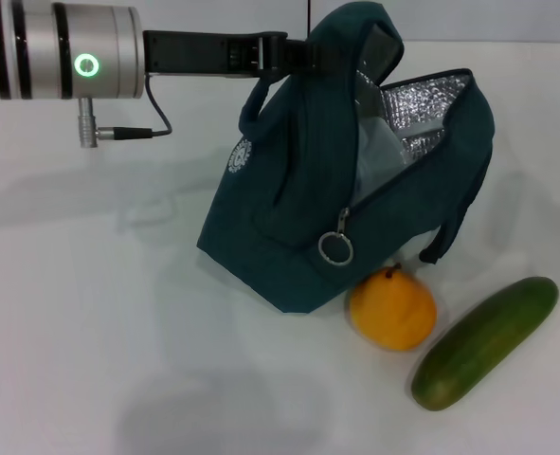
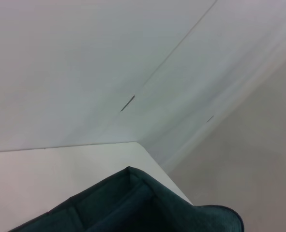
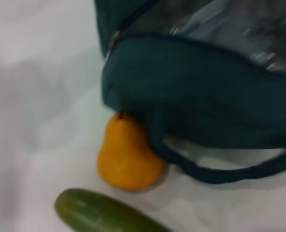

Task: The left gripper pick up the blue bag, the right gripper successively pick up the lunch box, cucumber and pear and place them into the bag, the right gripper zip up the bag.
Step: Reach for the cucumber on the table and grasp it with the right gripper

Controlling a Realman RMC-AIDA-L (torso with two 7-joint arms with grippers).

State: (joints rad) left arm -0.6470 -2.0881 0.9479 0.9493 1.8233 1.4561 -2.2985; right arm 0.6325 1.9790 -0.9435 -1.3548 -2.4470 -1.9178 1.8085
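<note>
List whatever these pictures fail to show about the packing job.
- Lunch box: not seen on the table; the bag walls in the head view hide whether it is inside.
- Left end effector: its fingers are buried in the bag's top fabric.
- Right end effector: out of every view except for its fingertips at the head view's right edge.
- Cucumber: cut off by the right wrist view's edge.

Bare lab-like room: plain white table [image 1: 90,332], blank white walls [image 2: 84,63].

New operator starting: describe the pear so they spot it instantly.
Find the blue bag held up by the left gripper. The pear sits on the table against the bag's lower edge. It is round and orange-yellow, unlike the long green cucumber beside it.
</note>
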